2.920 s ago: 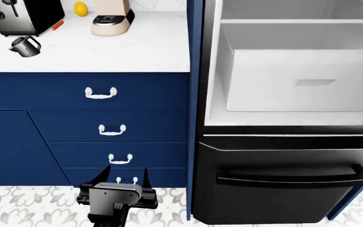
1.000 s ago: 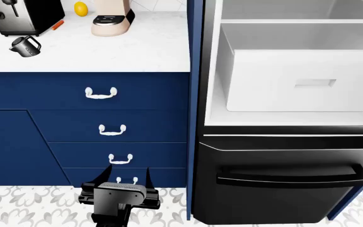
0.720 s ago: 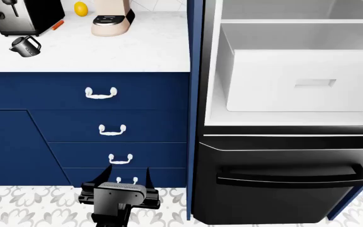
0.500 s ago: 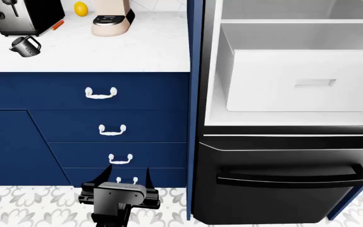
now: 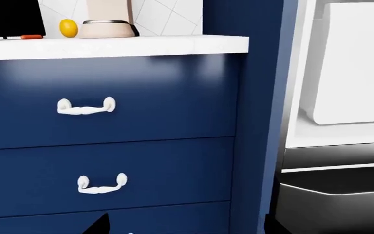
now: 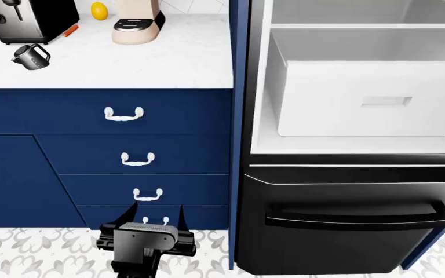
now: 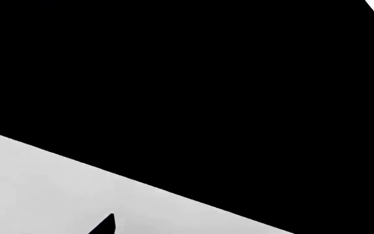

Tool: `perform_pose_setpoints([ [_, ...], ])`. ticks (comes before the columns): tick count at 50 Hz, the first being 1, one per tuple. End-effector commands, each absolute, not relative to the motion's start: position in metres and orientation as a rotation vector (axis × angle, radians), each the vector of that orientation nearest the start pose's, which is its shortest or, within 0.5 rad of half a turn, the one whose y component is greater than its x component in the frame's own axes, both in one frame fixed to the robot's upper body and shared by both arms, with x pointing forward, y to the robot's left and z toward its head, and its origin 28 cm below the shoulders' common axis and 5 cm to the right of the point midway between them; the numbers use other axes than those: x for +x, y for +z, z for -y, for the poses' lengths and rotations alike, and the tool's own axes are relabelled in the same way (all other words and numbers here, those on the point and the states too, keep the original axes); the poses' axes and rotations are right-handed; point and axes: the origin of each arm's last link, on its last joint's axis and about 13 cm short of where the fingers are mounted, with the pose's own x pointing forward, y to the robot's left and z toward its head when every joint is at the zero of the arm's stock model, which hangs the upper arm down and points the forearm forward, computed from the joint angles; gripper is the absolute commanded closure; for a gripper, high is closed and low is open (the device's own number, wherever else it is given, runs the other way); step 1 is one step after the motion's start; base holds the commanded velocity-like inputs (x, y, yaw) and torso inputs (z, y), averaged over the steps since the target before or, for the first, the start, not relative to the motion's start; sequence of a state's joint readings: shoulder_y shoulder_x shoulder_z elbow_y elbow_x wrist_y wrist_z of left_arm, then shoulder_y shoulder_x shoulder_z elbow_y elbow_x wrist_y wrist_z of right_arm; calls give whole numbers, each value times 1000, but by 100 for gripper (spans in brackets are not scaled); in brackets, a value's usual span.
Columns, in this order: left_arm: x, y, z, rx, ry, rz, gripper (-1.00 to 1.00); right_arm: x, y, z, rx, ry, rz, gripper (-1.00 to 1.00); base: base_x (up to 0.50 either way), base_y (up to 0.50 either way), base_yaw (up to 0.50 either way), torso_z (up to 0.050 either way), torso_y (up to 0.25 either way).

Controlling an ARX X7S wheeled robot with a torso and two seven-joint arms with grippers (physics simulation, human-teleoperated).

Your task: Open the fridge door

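Beside navy drawers (image 6: 130, 150), boxy white bin (image 6: 373, 98).

Cabinet drawers (image 6: 99, 156): navy, smooth, matt painted look, faint sheen under the counter edge in the left wrist view. Drawer handles (image 6: 123, 114): glossy white, porcelain-like. Countertop (image 6: 130, 63): white, smooth, stone-like. Fridge interior walls (image 6: 263, 87): white, matt plastic look; crisper bin (image 6: 373, 95): same smooth white plastic. Lower freezer drawer (image 6: 346, 231): dark, glossy metal, bright edge highlights. Floor (image 6: 29, 252): patterned grey-white tile. Left gripper (image 6: 146, 238): black, matt, grey ribbed plate on top
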State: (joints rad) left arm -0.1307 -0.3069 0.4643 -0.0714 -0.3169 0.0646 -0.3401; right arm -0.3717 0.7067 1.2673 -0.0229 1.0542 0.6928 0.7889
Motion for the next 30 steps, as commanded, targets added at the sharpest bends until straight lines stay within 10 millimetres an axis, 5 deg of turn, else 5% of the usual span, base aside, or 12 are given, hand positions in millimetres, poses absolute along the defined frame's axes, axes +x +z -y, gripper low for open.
perform_pose_setpoints([
  [1,221,13,-195,23,-80,-15,-100,66,153,413,384,-1538,-247,-100,0,0,0,0,0],
  [5,221,13,-195,23,-80,-17,-100,54,155,423,400,-1568,-243,-100,0,0,0,0,0],
  [6,221,13,-195,23,-80,-17,-100,36,155,431,391,-1574,-243,-100,0,0,0,0,0],
  [17,220,13,-195,28,-81,-17,-100,39,156,451,331,-1657,-334,-100,0,0,0,0,0],
  [30,220,13,-195,31,-81,-17,-100,14,152,487,256,-1800,-412,-100,0,0,0,0,0],
])
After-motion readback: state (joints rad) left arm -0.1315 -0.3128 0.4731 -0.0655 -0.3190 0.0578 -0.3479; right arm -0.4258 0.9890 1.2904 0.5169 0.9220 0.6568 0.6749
